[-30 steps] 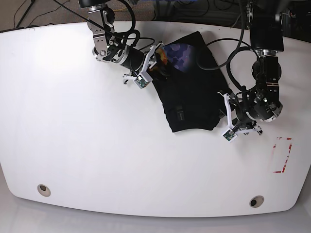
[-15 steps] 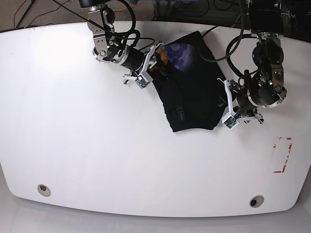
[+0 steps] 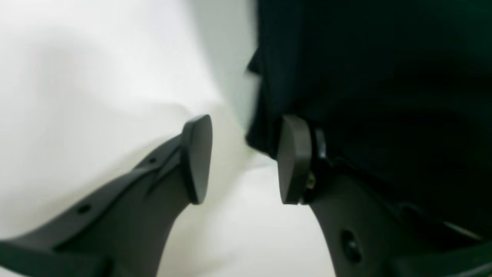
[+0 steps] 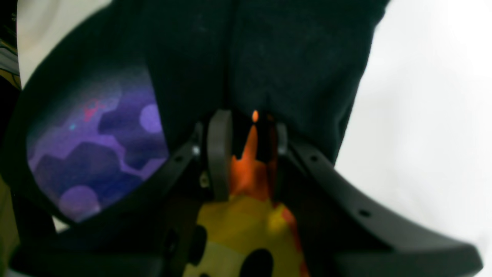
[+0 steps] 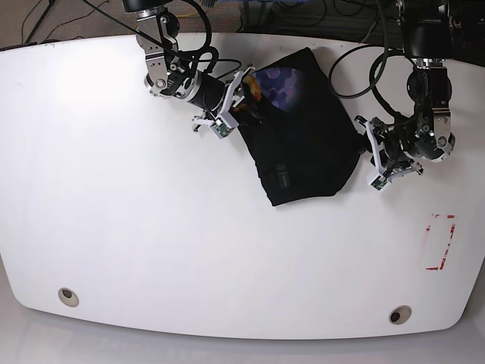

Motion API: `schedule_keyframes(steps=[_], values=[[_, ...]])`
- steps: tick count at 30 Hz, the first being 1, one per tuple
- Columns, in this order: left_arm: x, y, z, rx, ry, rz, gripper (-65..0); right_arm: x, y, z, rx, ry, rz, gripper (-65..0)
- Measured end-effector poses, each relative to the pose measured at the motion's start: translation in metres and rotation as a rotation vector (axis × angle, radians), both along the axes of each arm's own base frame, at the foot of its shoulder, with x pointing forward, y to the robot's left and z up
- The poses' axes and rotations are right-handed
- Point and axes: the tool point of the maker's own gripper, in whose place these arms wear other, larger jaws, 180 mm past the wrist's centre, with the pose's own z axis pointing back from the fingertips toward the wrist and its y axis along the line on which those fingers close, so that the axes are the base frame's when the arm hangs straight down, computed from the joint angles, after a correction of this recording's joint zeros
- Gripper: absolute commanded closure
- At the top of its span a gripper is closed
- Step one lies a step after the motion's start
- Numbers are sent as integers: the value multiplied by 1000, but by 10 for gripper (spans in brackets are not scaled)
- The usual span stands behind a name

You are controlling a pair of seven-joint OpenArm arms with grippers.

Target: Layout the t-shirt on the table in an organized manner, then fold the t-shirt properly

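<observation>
**Holding the Bunched-Up T-Shirt**

Lying in a dark heap near the far edge of the table [image 5: 114,189], the t-shirt [image 5: 299,136] is not spread out. The right gripper [image 4: 246,154] is pinched tight on the shirt's orange picture. The left gripper [image 3: 244,157] has its fingers apart, right at the shirt's edge, with one finger against the cloth.
</observation>
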Motion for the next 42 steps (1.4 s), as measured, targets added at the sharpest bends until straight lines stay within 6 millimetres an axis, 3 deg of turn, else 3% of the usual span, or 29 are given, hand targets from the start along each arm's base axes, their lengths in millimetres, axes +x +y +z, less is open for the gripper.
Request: schedule_keyframes(steps=[23,31,37,42], values=[[49,18,41,25,-126,9,-246,-1,0,-1,1,3,0,-136],[68,45,51,156,-144,43,-246,-1,0,-1,1,3,0,-136],[78,38,74,161,-217,23,-246,-1,0,-1,1,3,0,-136],[74,31,87,191,-245,1,-246,-1,0,0,1,2,0,-136]])
